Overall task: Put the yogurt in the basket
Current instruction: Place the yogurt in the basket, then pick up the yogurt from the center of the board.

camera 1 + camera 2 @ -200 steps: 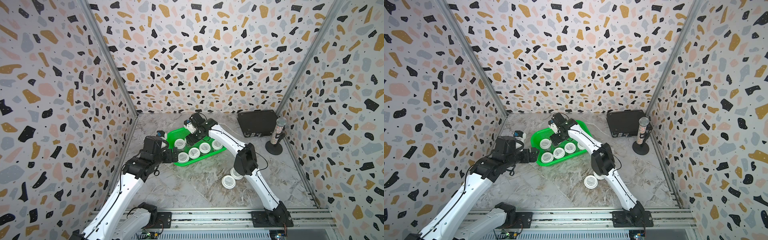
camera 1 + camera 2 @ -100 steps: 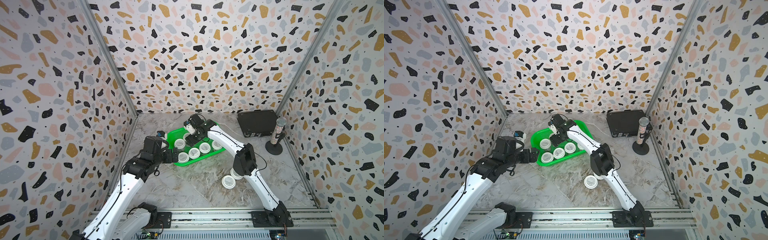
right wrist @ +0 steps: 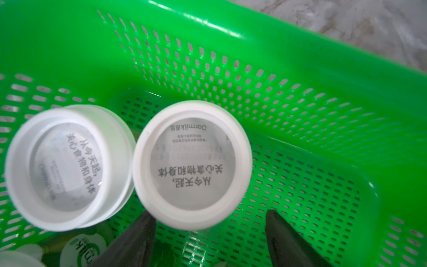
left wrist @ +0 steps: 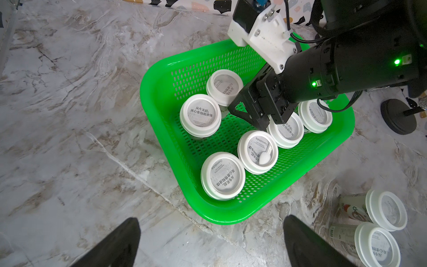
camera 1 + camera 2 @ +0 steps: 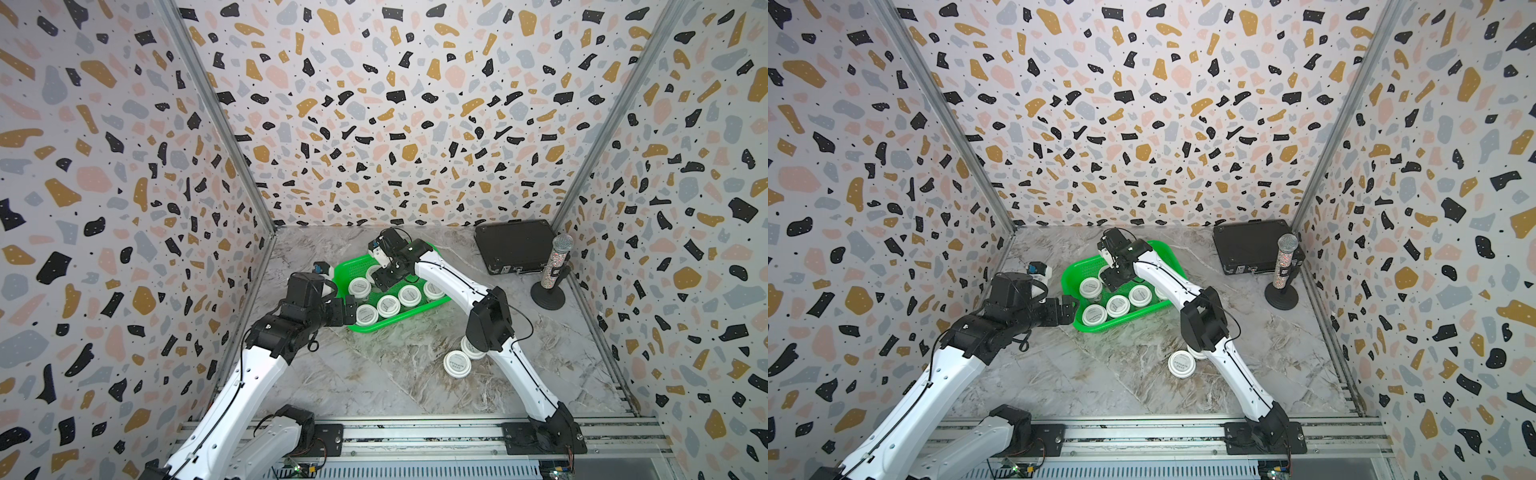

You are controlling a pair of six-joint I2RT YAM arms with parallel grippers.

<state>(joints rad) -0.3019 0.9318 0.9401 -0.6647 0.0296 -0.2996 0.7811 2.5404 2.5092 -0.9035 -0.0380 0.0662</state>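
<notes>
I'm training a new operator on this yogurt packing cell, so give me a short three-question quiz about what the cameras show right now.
1. How many yogurt cups are inside the green basket?
2. True or false: the two cups out on the table stand upright.
3. Choose: the right gripper is A) open above the basket, B) shut on a cup on the table, C) out of view.
Key: 1. six; 2. true, their lids face up; 3. A.
</notes>
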